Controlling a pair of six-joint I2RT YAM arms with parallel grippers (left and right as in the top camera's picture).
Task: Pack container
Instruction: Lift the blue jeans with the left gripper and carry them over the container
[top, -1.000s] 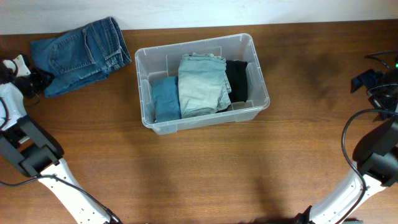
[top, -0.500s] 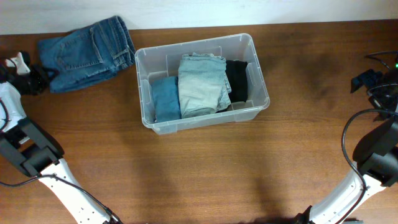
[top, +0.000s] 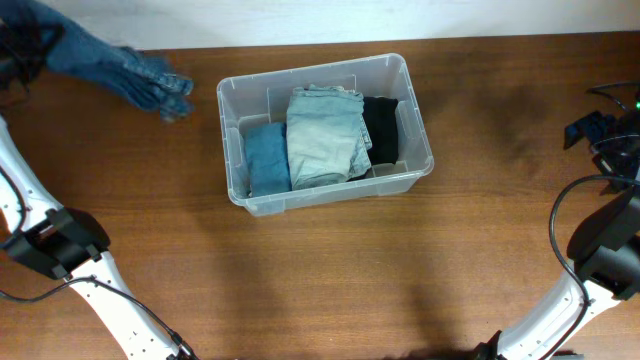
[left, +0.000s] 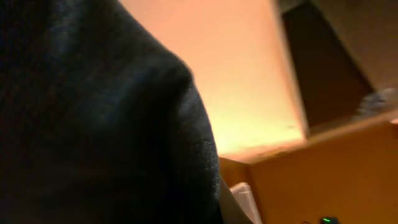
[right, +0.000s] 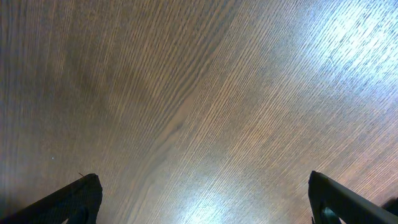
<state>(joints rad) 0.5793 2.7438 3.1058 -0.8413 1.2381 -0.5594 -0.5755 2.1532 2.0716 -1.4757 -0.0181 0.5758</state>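
Observation:
The container, a clear plastic bin, stands at mid-table. Three folded garments lie in it side by side: a blue one, pale grey-green jeans and a black one. Dark blue jeans hang blurred in the air at the far left corner, left of the bin. My left gripper is shut on them and mostly hidden by the cloth. In the left wrist view the dark denim covers the jaws. At the right edge my right gripper is open over bare wood, holding nothing.
The table is brown wood with a pale wall along its back edge. The left arm's base sits at the front left. The right arm and its cables stand at the right edge.
The dark blue jeans have left the table: my left gripper has risen towards the back left corner with them, and they now hang stretched and blurred. The right arm has stayed still.

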